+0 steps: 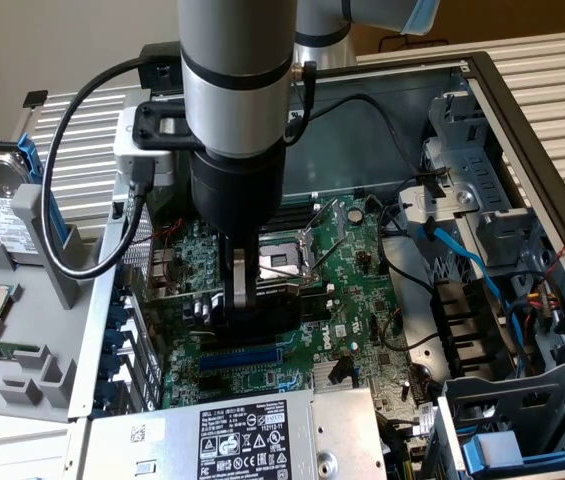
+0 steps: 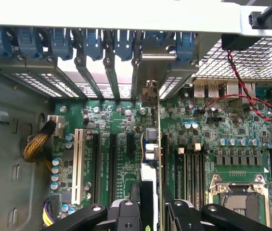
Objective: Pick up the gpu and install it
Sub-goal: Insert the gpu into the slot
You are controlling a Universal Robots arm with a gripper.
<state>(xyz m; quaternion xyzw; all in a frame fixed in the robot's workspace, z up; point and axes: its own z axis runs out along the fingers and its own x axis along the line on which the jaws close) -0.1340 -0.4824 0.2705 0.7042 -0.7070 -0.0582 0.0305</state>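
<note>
My gripper (image 1: pixel 247 305) reaches straight down into the open computer case and is shut on the gpu (image 1: pixel 282 305), a dark block under the wrist. In the wrist view the gpu (image 2: pixel 158 144) stands edge-on between the black fingers (image 2: pixel 126 214), as a thin green card edge with small parts on one face. Its silver end bracket (image 2: pixel 151 67) lies against the rear slot openings of the case. The card runs along a slot of the large green motherboard (image 2: pixel 116 144). I cannot tell whether it is pushed fully into the slot.
A CPU socket (image 1: pixel 282 260) sits just beyond the gripper, and a blue slot (image 1: pixel 237 357) in front of it. The labelled power supply (image 1: pixel 252 435) borders the near side. Drive cages (image 1: pixel 482 200) and blue cables (image 1: pixel 462 260) crowd the exterior view's right. Blue slot latches (image 2: pixel 92 41) line the rear wall.
</note>
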